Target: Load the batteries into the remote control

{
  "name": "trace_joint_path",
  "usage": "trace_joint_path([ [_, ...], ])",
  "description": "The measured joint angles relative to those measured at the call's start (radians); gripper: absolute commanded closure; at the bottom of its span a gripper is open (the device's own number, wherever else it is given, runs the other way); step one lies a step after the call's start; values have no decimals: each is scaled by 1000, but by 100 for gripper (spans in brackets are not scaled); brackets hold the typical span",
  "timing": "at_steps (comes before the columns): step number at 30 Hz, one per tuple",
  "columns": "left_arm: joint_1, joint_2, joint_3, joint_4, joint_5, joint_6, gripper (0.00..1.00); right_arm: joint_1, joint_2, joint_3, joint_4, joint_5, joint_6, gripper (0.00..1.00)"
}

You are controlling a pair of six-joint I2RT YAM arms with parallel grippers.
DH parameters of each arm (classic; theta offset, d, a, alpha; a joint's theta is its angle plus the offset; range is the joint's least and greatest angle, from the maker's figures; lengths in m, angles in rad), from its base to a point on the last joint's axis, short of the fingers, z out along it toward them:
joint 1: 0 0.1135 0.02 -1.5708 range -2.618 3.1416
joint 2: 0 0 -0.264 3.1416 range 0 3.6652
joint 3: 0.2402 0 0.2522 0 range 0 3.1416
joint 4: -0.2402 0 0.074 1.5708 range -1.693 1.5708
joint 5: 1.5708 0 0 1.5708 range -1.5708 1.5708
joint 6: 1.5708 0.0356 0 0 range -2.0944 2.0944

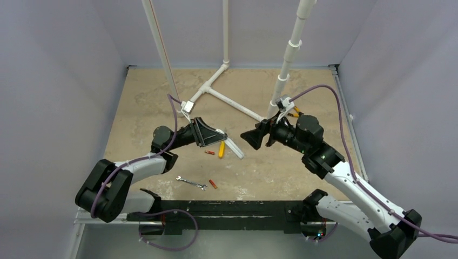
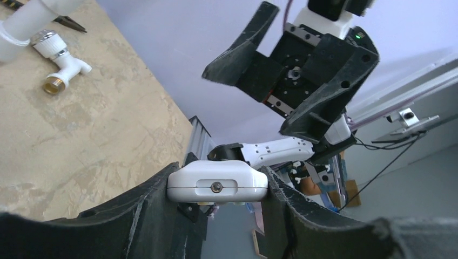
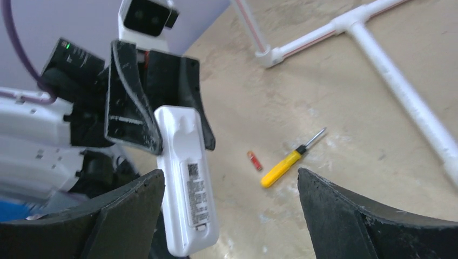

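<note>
My left gripper [image 1: 211,135] is shut on one end of the white remote control [image 1: 233,147] and holds it above the table. In the left wrist view the remote's end [image 2: 217,186] is clamped between the fingers. In the right wrist view the remote [image 3: 188,189] shows its labelled back. My right gripper [image 1: 247,138] is open and empty, facing the remote's free end; it stands wide open in its own view [image 3: 231,216]. One orange-red battery [image 1: 209,152] lies under the remote, also seen in the right wrist view [image 3: 254,160]. A second battery [image 1: 213,184] lies nearer the front.
A yellow-handled screwdriver [image 1: 221,149] lies beside the first battery. A silver wrench [image 1: 192,183] lies near the front. White pipes [image 1: 227,100] run across the back, with upright pipes [image 1: 286,70] behind my right gripper. Orange-handled pliers [image 1: 295,112] lie by the right pipe.
</note>
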Motion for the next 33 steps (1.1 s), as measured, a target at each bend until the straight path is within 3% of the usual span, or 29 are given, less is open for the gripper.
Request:
trace_joint_path([
  [7,6,-11,4,137,64,-23,100,-21,26,-63,48,-268,56,8],
  [19,6,-26,17,158,92,-13,100,-23,68,-89,153,-405,121,8],
  [33,4,-62,47,69,73,62,100,-23,150,-114,225,-516,167,8],
])
